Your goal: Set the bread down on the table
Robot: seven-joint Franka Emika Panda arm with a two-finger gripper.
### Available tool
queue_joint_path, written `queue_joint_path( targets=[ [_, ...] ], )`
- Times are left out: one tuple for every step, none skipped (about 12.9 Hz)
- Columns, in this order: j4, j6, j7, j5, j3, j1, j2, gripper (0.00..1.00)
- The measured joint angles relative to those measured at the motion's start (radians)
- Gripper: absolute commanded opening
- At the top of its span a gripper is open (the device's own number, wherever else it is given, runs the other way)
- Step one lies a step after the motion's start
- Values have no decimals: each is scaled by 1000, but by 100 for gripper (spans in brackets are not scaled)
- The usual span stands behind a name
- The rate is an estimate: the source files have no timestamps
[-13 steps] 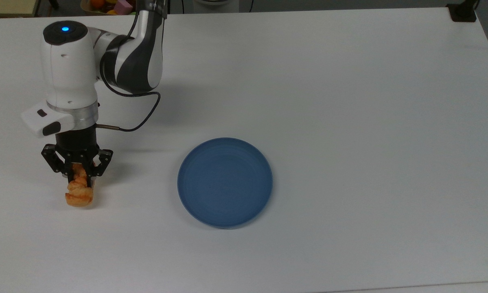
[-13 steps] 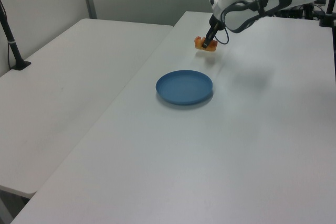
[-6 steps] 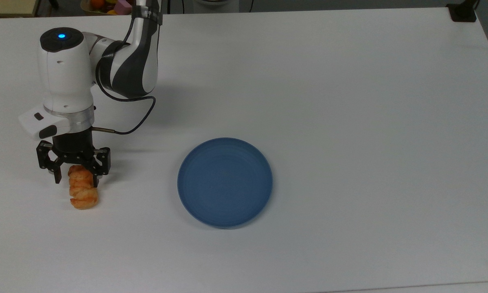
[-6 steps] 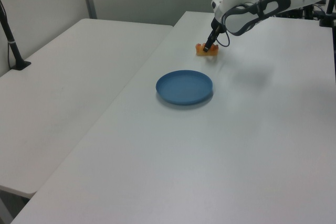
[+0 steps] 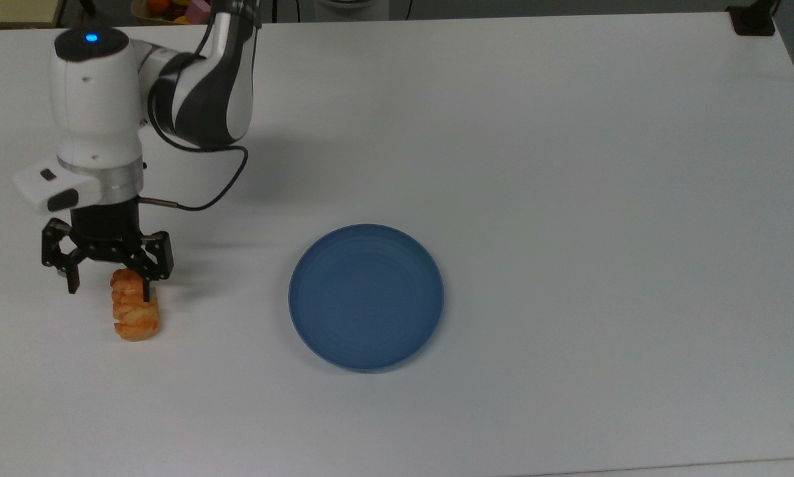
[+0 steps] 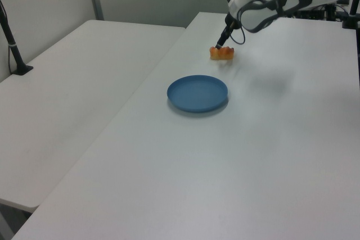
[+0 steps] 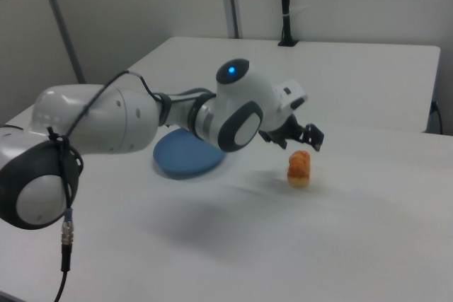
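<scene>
Bread (image 5: 135, 306): lying flat on the white worktop (image 5: 569, 165), well apart from the blue plate (image 5: 366, 296), toward the top view's left; seen end-on in the right view (image 7: 299, 167), resting on its own.
Jaws (image 5: 108, 281): spread wide, released, holding nothing; one fingertip (image 5: 147, 291) overlapping the loaf's upper end in the top view, the other fingertip (image 5: 73, 285) over bare worktop on the top view's left.
Height above loaf: judged slightly raised, going by the gap in the right view (image 7: 296, 137); contact with the crust not ruled out from the top view.
Task status: judged essentially done, bread off the plate and down on the worktop; only a clean withdrawal left.
Risk, snagging: flaky, braided crust apt to catch on the near fingertip; a sideways or slanted pull-away likely to drag or roll the loaf.
Risk, nudging: loaf light and narrow, so even a brush from the finger linkage enough to tip it or scoot it along the smooth surface.
Risk, re-closing: any clench while hovering this close apt to pinch the upper end and lift it again.
Risk, cable: slack black cable (image 5: 218, 189) hanging beside the wrist, far enough from the loaf to matter little.
Safer exit: straight up first, sideways only once well above the crust.
</scene>
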Motion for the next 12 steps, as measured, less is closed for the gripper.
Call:
queue_joint_path(
  targets=[
    [-8,-1,0,0,1,1,-26,100],
    [-19,-13,0,0,3,4,-56,100],
    [-31,-48,0,0,4,10,-89,100],
    [-43,-119,2,0,6,21,-137,100],
    [-51,-196,18,0,7,37,-182,100],
    [-54,-254,37,0,8,51,-213,100],
    [-57,-354,78,-9,9,81,-260,100],
    [-60,-450,126,-24,10,112,-303,100],
    [-62,-539,185,-40,11,150,-343,100],
    [-65,-618,241,-48,12,189,-382,100],
    [-72,-683,284,-50,13,224,-420,100],
    [-89,-740,319,-51,13,254,-462,100]
  ],
)
